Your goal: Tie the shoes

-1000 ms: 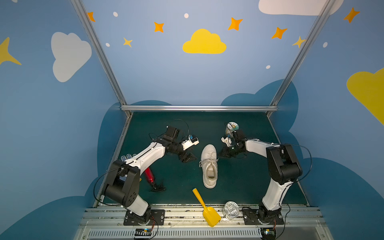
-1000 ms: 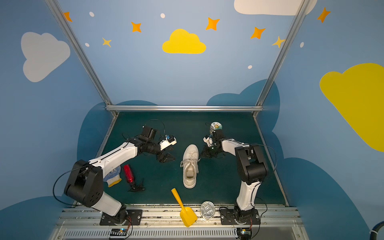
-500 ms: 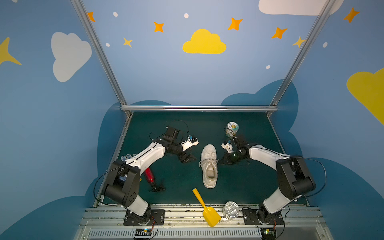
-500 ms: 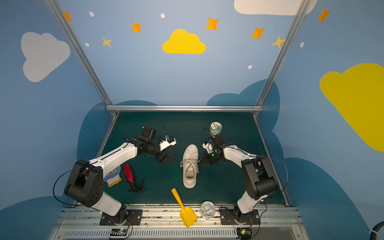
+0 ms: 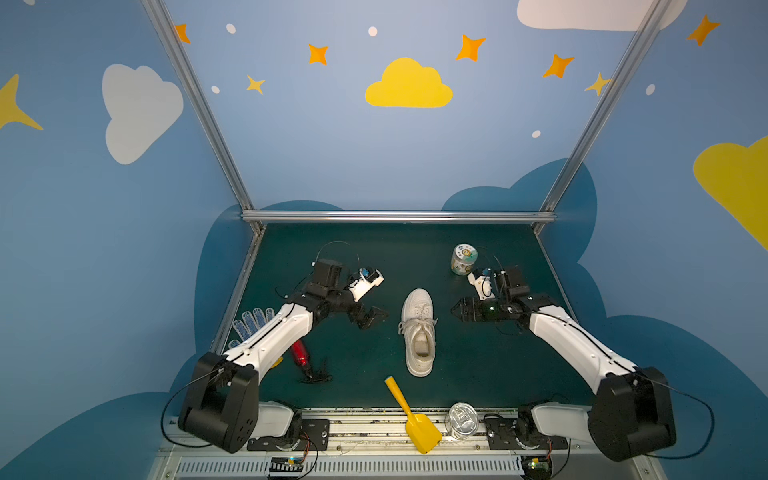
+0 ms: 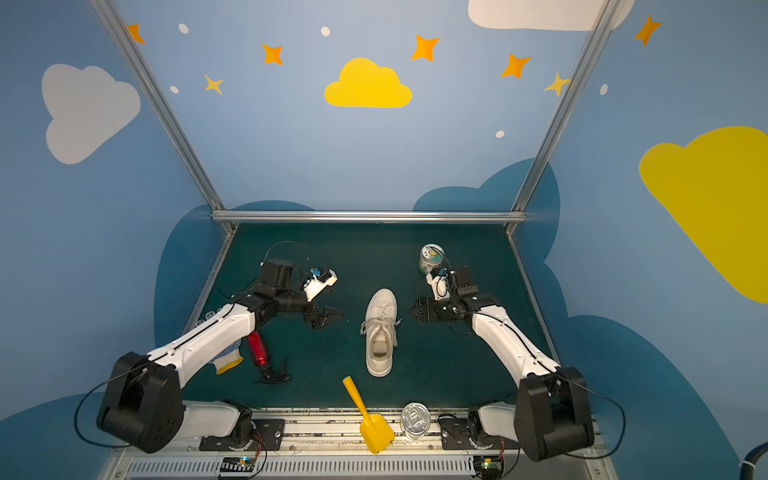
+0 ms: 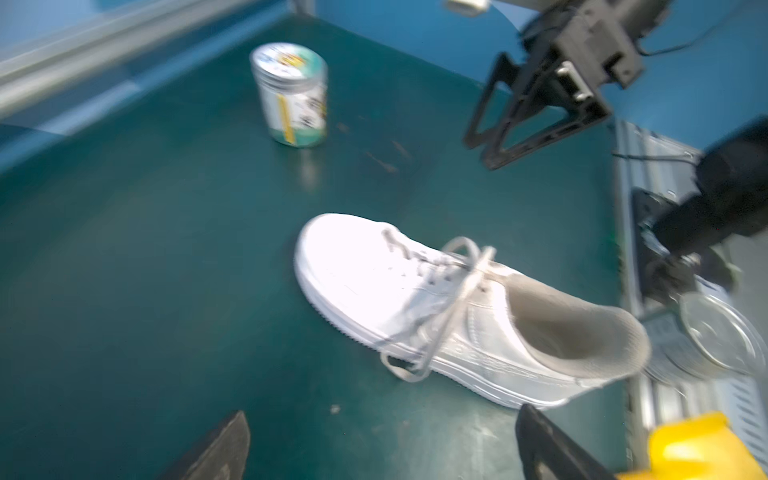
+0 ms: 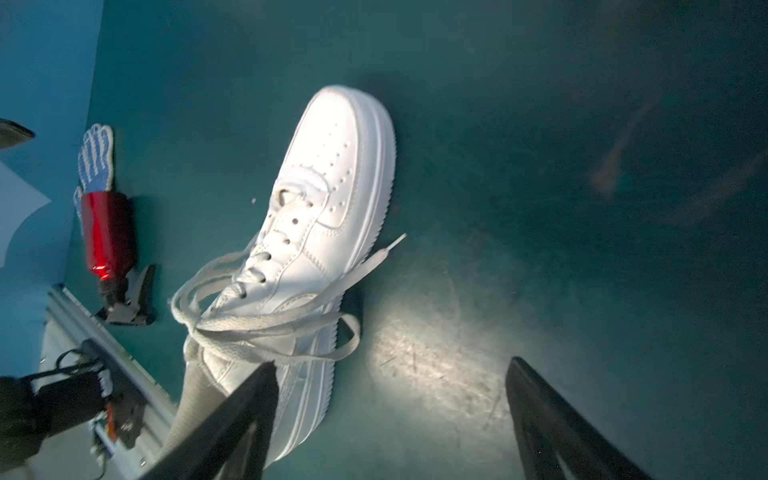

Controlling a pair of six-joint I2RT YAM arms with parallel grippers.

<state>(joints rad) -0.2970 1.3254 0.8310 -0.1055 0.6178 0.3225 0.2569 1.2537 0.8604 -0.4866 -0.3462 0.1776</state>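
The white sneaker (image 5: 419,332) sits upright about the middle of the desk (image 5: 478,374), toe toward the back edge and heel toward the front edge. Its laces (image 8: 266,328) cross over the tongue in a loose bow. One loop droops down the side of the sole and one free tip lies out on the green surface.

The left end effector (image 5: 372,318) hangs just off the shoe on the side of the left edge, its fingers spread wide with nothing between them. The right end effector (image 5: 456,309) faces it from the side of the right edge, also spread wide and empty. Neither touches shoe or lace.

A small labelled jar (image 5: 464,259) stands upright toward the back right corner. A red bottle (image 5: 300,353) lies beside a blue-dotted glove (image 5: 253,324) by the left edge, partly under the left arm. A yellow scoop (image 5: 411,419) and a clear round jar (image 5: 462,419) rest at the front edge.
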